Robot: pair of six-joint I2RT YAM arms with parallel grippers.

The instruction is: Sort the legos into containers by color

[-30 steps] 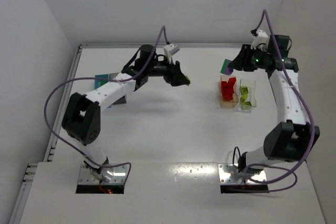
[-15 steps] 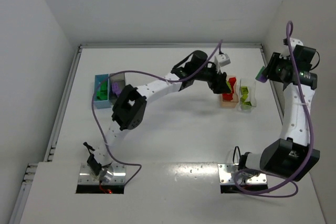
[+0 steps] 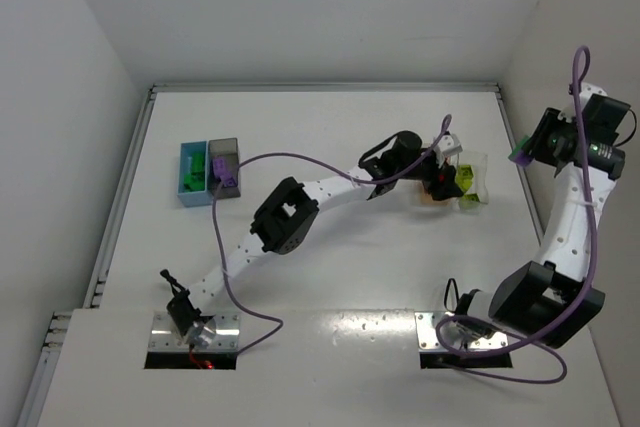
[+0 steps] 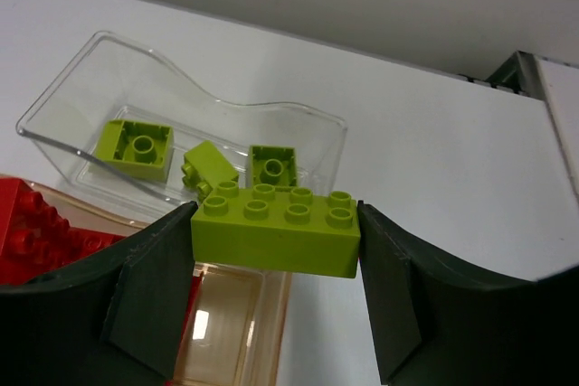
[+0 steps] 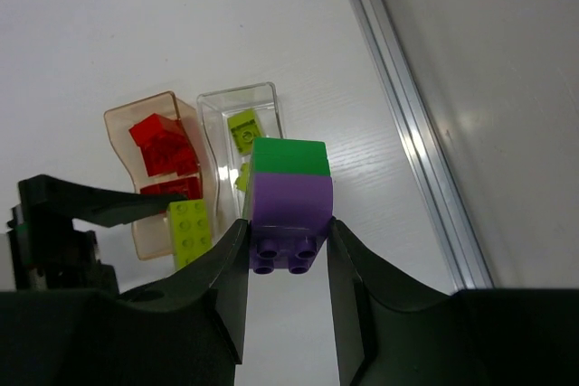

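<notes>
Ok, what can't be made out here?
Top view: the left arm covers most of the translucent peach-orange plastic bin and its contents.
Top view: bricks in the light blue plastic bin and dark grey plastic bin are too small to count.
Left wrist: the left hand and its lime-green plastic brick block much of the peach bin.

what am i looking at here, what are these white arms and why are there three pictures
These are two robot arms bolted to a white table. The wide picture is from a camera above and behind them; the other two are from a camera on each wrist. The left tool grips a lime-green brick near a clear bin holding three lime bricks, beside a peach bin of red bricks. The right tool holds a purple brick with a green one on top, off to the right. A blue bin and a grey bin sit far left.
</notes>
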